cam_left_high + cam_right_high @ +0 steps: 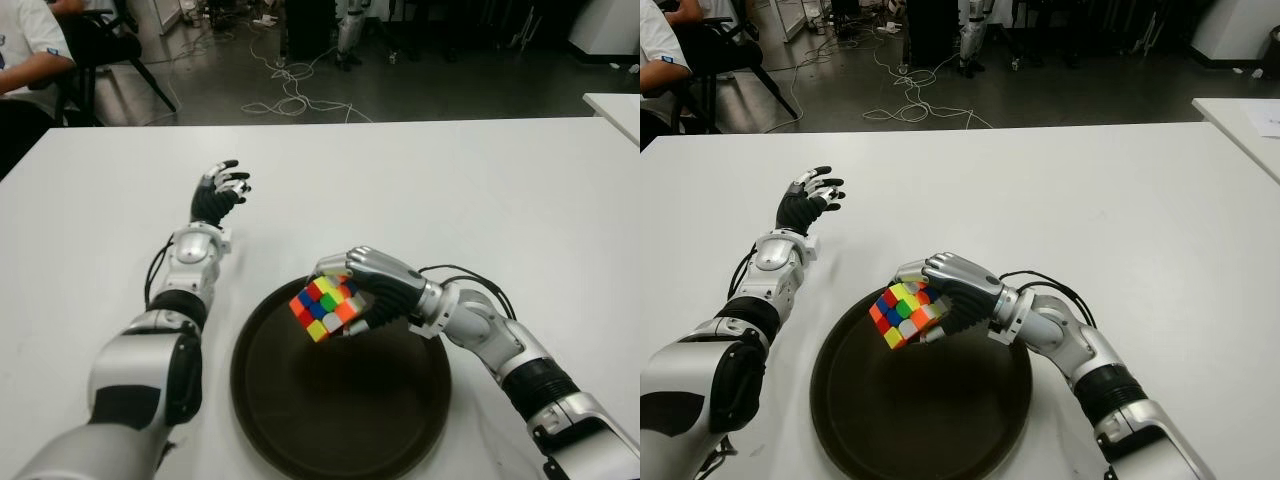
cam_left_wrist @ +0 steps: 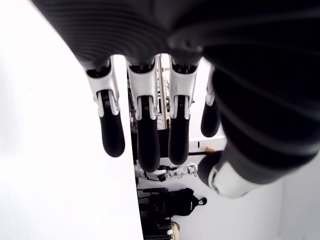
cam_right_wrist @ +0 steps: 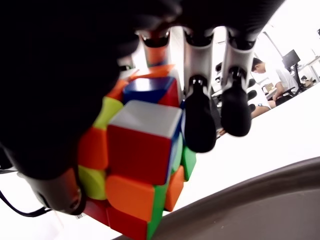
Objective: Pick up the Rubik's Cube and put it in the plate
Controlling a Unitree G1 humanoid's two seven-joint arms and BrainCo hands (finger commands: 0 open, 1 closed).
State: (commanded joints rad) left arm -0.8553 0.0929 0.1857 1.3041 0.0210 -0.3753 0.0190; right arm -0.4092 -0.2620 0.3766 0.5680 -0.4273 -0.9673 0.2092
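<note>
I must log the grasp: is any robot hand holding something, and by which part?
The right robot hand holds the Rubik's Cube by opposite faces, above the plate. The left robot hand holds nothing.

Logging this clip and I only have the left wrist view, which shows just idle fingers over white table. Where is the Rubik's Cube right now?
Observer: The right hand grips the Rubik's Cube, holding it over the far rim of the dark round plate.
Operator: Is it already down on the plate?
Observer: Not by the right wrist view: white table shows between the cube's right side and the plate's rim, so it looks to be in the air.
Operator: And where is the left hand compared with the plate?
Observer: The left hand shows over the white table, beyond the plate and to its left, fingers spread and holding nothing.
</note>
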